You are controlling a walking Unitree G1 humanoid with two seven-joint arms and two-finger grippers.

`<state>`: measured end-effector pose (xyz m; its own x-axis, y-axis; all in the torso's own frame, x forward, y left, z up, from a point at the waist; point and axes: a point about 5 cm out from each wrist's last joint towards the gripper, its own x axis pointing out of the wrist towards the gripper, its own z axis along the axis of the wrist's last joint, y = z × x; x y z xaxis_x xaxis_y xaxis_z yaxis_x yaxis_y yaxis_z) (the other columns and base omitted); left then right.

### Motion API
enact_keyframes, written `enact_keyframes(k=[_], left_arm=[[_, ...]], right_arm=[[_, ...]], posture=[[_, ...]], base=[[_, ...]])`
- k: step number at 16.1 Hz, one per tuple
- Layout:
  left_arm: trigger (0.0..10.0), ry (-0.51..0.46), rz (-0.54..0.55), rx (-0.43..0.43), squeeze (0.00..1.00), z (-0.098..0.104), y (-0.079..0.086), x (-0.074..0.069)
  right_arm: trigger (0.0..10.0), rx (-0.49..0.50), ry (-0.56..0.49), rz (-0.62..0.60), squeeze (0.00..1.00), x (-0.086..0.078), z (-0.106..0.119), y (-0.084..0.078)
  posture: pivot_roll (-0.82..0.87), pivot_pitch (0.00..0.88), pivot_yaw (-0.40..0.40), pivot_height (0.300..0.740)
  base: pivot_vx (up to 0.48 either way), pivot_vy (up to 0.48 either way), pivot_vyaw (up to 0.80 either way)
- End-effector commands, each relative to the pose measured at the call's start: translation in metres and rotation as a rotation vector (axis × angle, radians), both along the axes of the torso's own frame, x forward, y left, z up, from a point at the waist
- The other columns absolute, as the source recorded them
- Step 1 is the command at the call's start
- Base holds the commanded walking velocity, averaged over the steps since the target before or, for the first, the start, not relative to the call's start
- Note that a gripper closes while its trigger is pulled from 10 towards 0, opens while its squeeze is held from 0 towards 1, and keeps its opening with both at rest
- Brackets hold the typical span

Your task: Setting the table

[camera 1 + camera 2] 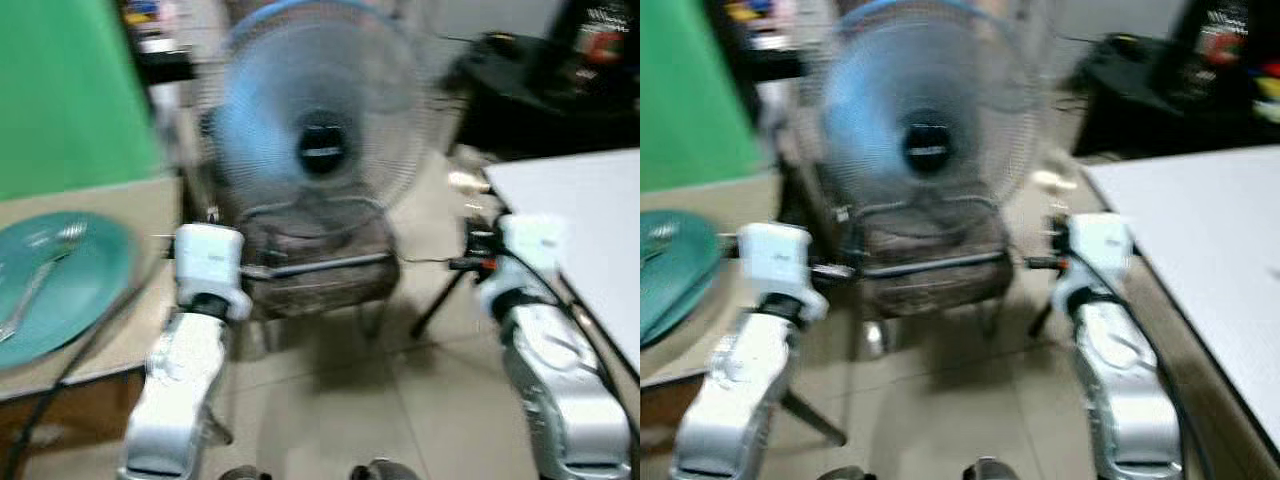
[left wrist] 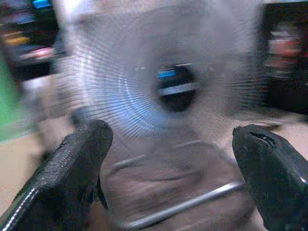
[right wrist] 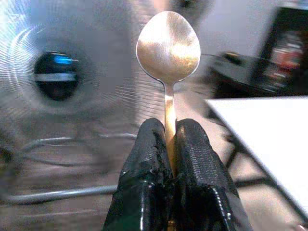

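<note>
In the right wrist view my right gripper (image 3: 169, 131) is shut on the handle of a metal spoon (image 3: 168, 41), whose bowl stands upright above the fingers. The left wrist view has my left gripper (image 2: 168, 144) open, nothing between its two black fingers. A teal plate (image 1: 60, 280) with a fork (image 1: 45, 265) lying on it sits on a beige table (image 1: 130, 335) to my left. My left arm (image 1: 190, 370) is held up just right of that table. My right arm (image 1: 550, 370) is raised beside a white table (image 1: 590, 210) on my right. The pictures are blurred.
A large standing fan (image 1: 320, 130) faces me straight ahead, behind a worn brown seat with a metal frame (image 1: 310, 265). A black stand leg (image 1: 440, 300) slants across the tiled floor near the white table. Dark furniture (image 1: 540, 90) stands at the back right, a green panel (image 1: 60, 90) at the back left.
</note>
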<state>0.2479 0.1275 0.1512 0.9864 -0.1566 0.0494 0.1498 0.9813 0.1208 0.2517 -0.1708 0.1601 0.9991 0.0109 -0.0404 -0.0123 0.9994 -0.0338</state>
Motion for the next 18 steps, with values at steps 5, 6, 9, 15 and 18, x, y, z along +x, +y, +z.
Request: enact_keyframes(k=[5,6,9,15,18], left_arm=[[10.0,-0.041,-0.059,0.062,0.0,0.0,-0.005,0.001],[10.0,-0.037,-0.036,0.052,0.0,0.0,-0.002,0.006],[10.0,-0.04,-0.027,0.035,0.0,0.002,0.0,0.009],[10.0,-0.035,0.006,0.025,0.0,-0.003,0.004,0.008],[10.0,-0.044,-0.008,0.026,0.0,0.001,0.003,0.009]], right_arm=[[10.0,0.001,-0.012,0.003,0.0,-0.008,0.003,0.004],[10.0,0.001,-0.002,-0.005,0.0,-0.01,0.001,0.003],[10.0,-0.021,0.007,-0.014,0.0,-0.016,0.001,0.001],[10.0,-0.054,0.024,0.002,0.0,-0.009,-0.002,0.002],[10.0,-0.025,0.044,-0.024,0.0,-0.014,-0.004,0.0]], posture=[[-0.06,0.027,0.012,0.74],[-0.07,0.025,0.025,0.74],[-0.08,0.021,0.026,0.74],[-0.08,0.034,0.008,0.74],[-0.08,0.039,0.006,0.74]], base=[[0.0,0.0,-0.76],[0.0,0.0,-0.76],[0.0,0.0,-0.76],[0.0,0.0,-0.77],[0.0,0.141,-0.77]])
